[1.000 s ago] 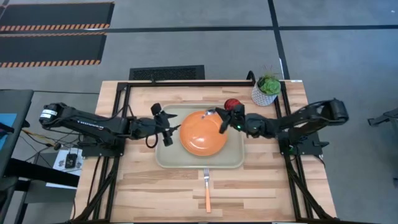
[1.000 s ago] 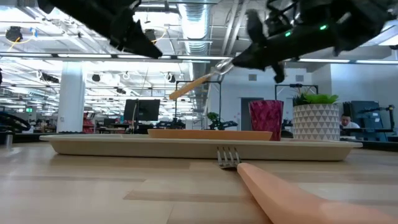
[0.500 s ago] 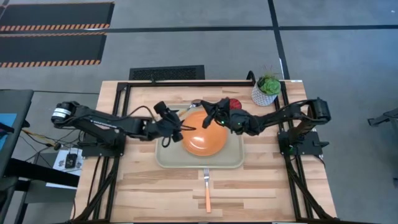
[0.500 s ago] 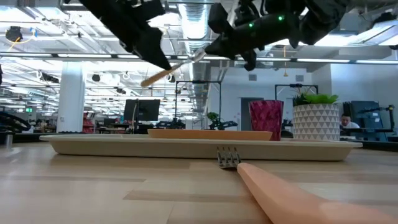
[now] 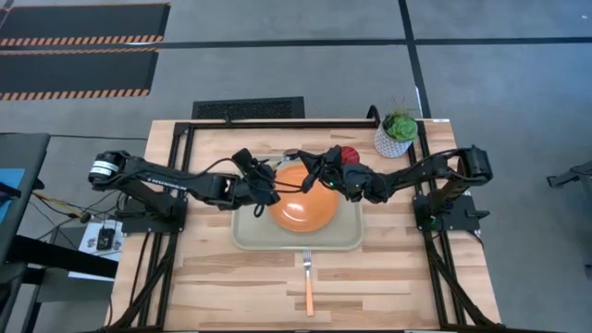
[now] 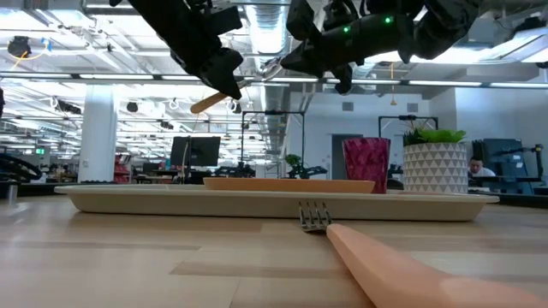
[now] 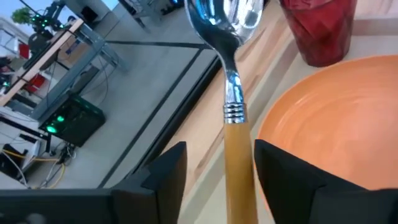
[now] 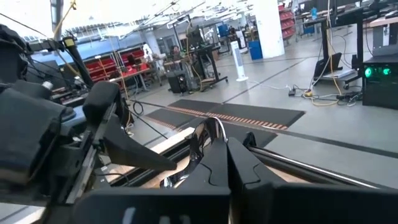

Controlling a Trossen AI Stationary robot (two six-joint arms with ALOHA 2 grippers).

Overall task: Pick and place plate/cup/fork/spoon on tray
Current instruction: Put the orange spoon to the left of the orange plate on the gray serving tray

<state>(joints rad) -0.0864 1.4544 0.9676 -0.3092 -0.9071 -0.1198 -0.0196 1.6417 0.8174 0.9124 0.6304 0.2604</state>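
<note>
The left hand [image 5: 268, 184] hovers over the tray's [image 5: 242, 236] left edge, fingers apart around the spoon's [image 7: 231, 93] handle, closer than before. The right hand [image 5: 313, 170], clamped on the spoon's bowl, holds it above the plate [image 5: 305, 205]. The fork [image 5: 307, 282] lies on open table [image 5: 213, 287], unmoved.
</note>
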